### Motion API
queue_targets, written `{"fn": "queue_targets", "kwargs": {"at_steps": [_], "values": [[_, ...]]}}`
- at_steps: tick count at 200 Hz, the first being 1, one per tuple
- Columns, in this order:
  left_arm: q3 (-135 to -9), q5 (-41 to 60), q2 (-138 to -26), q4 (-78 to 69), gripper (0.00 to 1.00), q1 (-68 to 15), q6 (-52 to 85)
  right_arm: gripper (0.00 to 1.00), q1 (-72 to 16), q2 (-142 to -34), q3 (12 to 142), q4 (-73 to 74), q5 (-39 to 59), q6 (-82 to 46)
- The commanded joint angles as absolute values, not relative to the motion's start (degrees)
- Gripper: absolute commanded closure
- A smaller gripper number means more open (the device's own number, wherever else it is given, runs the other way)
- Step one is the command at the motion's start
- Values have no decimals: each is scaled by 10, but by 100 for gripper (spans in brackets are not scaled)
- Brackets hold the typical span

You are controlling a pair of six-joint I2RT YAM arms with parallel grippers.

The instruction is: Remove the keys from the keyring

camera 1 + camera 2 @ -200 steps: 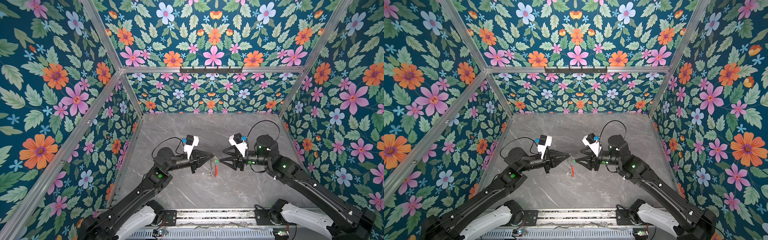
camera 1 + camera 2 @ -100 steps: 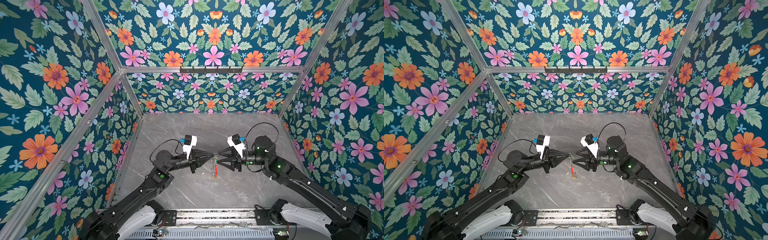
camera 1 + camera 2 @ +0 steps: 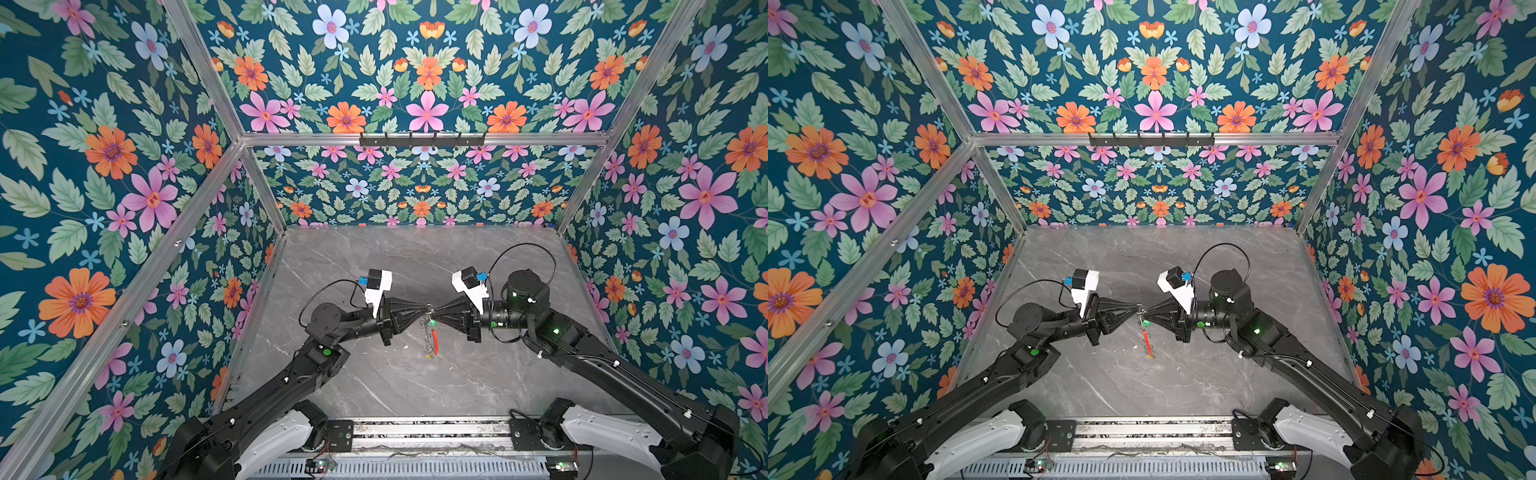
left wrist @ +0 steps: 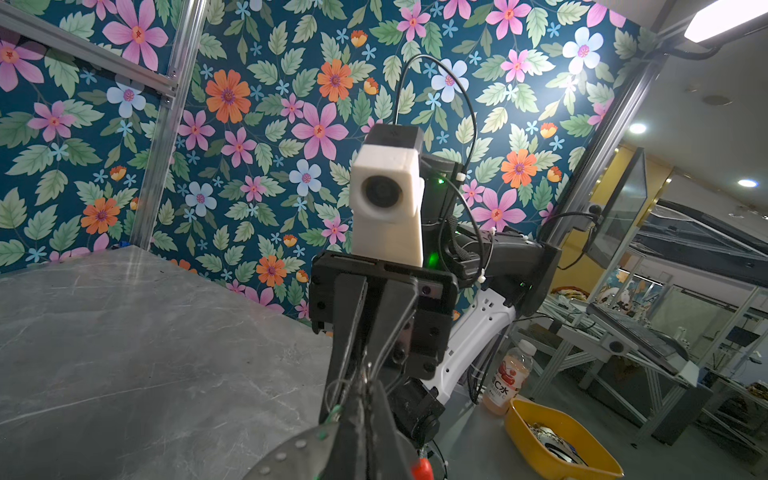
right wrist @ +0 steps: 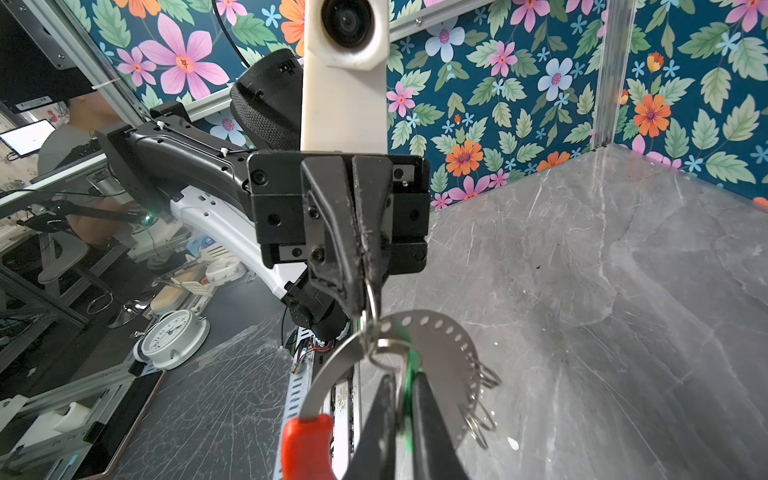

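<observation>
The blades of the keys cannot be made out. Of the green-tagged key [image 5: 409, 374] only a green strip is seen, pinched between the pressed-together fingers of the right tool [image 5: 405, 380]. In both top views the keyring [image 3: 434, 336] is seen edge-on, hanging between the two tool tips over the middle of the worktop [image 3: 374, 382]. The left tool [image 5: 360, 286] is closed on a silver split ring [image 5: 371, 305] at the rim. The keyring is a flat grey perforated hoop; its red segment [image 5: 305, 444] is cut off by the right wrist view's edge.
</observation>
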State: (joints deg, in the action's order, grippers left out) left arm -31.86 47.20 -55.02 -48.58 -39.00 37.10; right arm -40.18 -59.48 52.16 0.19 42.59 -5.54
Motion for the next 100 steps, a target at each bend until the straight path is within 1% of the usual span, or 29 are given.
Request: {"fn": "queue_targets", "kwargs": {"at_steps": [1, 12, 100], "values": [[-317, 467, -552, -527, 100, -390, 378, 96, -403, -591, 526, -4, 423, -42], [-315, 465, -555, -538, 100, -390, 383, 100, -404, -591, 526, -10, 423, -40], [-307, 459, -578, -616, 100, -390, 414, 100, -412, -582, 534, -60, 430, -19]]}}
